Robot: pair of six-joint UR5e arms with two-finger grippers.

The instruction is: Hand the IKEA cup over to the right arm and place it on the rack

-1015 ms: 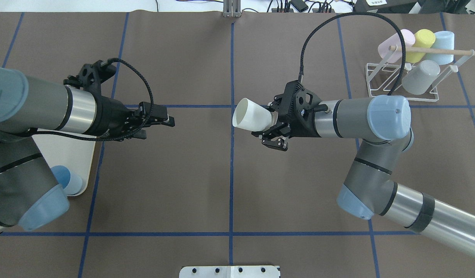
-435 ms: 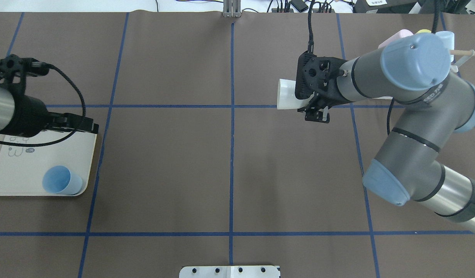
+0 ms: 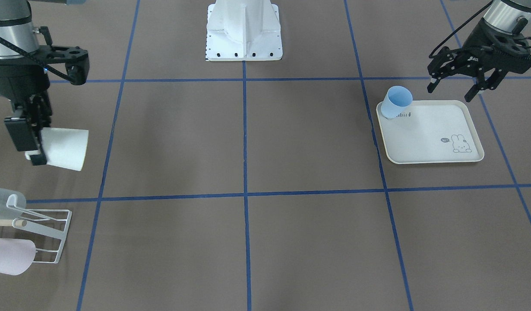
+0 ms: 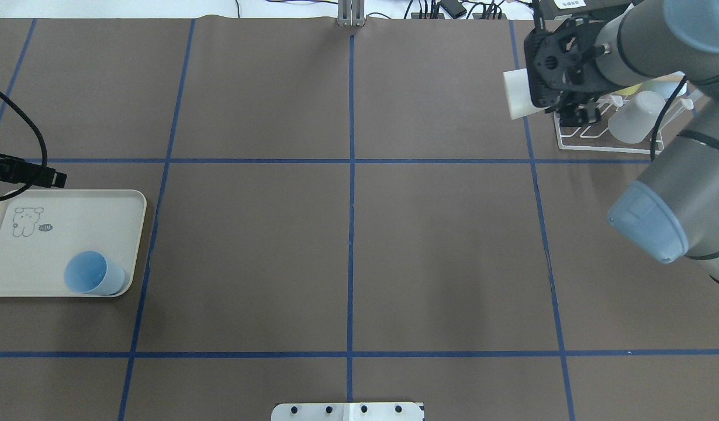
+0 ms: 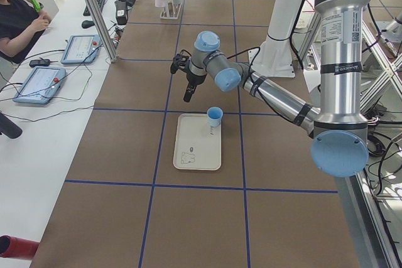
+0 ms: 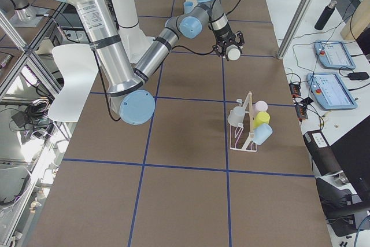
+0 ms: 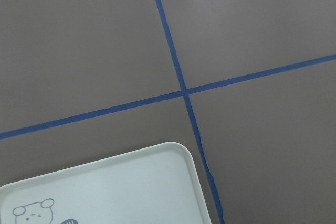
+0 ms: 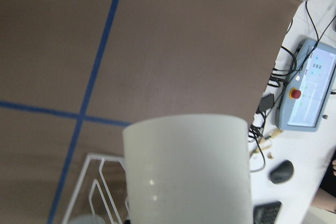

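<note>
White cup (image 4: 514,96) — nearer rack (image 4: 581,132) now

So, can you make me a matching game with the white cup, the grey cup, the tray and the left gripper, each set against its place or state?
1. white cup
2. grey cup
3. tray
4. left gripper

A. open, holding nothing
B. on the rack
C. held by the right gripper
D. carries one blue cup

Pairs: 1-C, 2-B, 3-D, 4-A.
</note>
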